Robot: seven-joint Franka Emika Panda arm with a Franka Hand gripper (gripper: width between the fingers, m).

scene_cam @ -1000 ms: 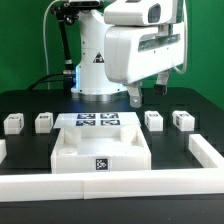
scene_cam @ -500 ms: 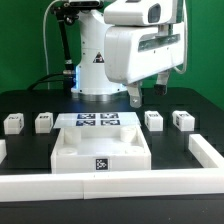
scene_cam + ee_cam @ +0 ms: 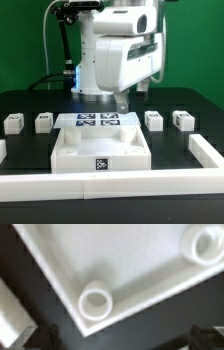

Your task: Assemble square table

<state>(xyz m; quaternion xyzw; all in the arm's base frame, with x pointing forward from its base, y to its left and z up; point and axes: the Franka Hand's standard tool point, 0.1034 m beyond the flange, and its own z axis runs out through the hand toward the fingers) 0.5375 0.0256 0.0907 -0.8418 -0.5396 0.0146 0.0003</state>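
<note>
The square tabletop (image 3: 100, 150) is a white slab with a raised rim and a tag on its front edge, lying in the middle of the black table. In the wrist view one of its corners (image 3: 130, 269) shows, with two round holes. Two white tagged legs (image 3: 13, 124) (image 3: 44, 122) stand on the exterior view's left, and two more (image 3: 153, 120) (image 3: 182, 120) on the right. My gripper (image 3: 132, 97) hangs open and empty above the tabletop's front right corner. In the wrist view the gripper (image 3: 125, 339) has its dark fingertips (image 3: 45, 336) wide apart, with the tabletop's corner and black table between them.
The marker board (image 3: 98, 121) lies flat behind the tabletop. Long white border bars run along the front (image 3: 110, 185) and the right side (image 3: 205, 150). The robot base (image 3: 95, 70) stands at the back.
The arm's wrist and gripper have swung toward the exterior view's left and turned. The tabletop and legs have not moved.
</note>
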